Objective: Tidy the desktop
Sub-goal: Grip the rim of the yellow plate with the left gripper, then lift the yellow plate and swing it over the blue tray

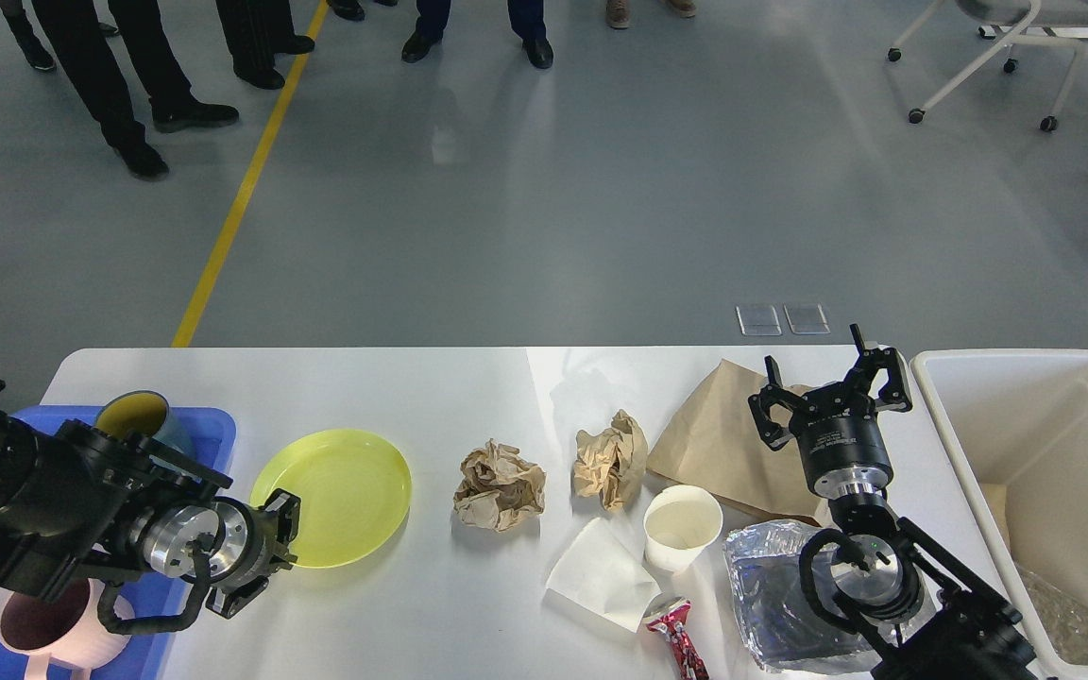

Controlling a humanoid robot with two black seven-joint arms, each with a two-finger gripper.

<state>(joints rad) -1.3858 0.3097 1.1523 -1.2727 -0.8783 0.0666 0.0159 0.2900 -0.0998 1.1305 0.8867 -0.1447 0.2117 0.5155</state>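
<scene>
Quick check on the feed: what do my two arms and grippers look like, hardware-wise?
Both arms are black with silver metal wrist rings. The right gripper has two black, claw-like fingers on a black cylindrical body carrying small white lettering. The left gripper is black too, with a black cable looped beneath its wrist.

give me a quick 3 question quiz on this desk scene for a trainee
1. True or false: the yellow plate sits inside the blue tray.
2. How many crumpled brown paper balls lie on the desktop?
3. Which gripper hangs over the flat brown paper bag: A left gripper, B right gripper?

Key
1. False, it rests on the desktop beside the tray.
2. Two.
3. B, with its fingers spread open.
</scene>
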